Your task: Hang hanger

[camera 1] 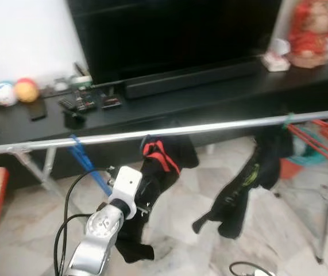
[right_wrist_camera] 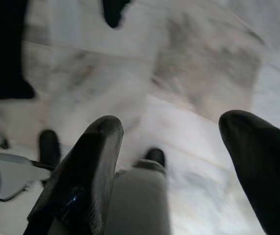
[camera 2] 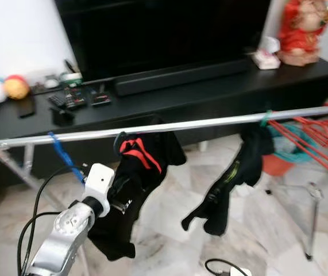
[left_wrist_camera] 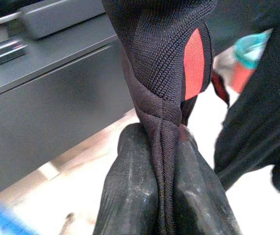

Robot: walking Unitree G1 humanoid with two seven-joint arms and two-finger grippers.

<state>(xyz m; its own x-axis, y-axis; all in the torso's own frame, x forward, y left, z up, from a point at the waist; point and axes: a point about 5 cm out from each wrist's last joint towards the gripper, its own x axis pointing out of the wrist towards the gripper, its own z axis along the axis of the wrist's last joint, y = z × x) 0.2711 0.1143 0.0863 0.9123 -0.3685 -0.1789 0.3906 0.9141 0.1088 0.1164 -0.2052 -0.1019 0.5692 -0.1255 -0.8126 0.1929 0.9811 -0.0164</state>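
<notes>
**Pinched cloth on the rail: a tug could pull it all down**

Left gripper [left_wrist_camera: 164,196] sits nearest, its two black fingers [left_wrist_camera: 130,196] clamped together on a fold of the black garment with red stripes [camera 1: 162,158]. That garment hangs from the silver rail [camera 1: 209,127], left of centre, and its hanger is hidden inside the cloth, so I cannot tell whether a hook is seated over the rail. The right gripper [right_wrist_camera: 179,161] hangs low over the marble floor [right_wrist_camera: 189,63] with its fingers wide apart, holding nothing.

Risks, as I judge them: the grip is on fabric, not on the hanger, so a pull near or downward could drag the garment off, or tip a half-seated hook from the rail. The rail stands on thin legs and a hard sideways tug might shift it. The blue hanger [camera 1: 86,158] just left of the gripper could be knocked loose by the wrist.

Counted: one rail; two dark garments, the second [camera 1: 247,184] hanging right of centre; one blue hanger; several red hangers [camera 2: 316,138] bunched at the far right, too overlapped to number; three coloured balls [camera 1: 15,91] on the black table [camera 1: 221,98] beyond.
</notes>
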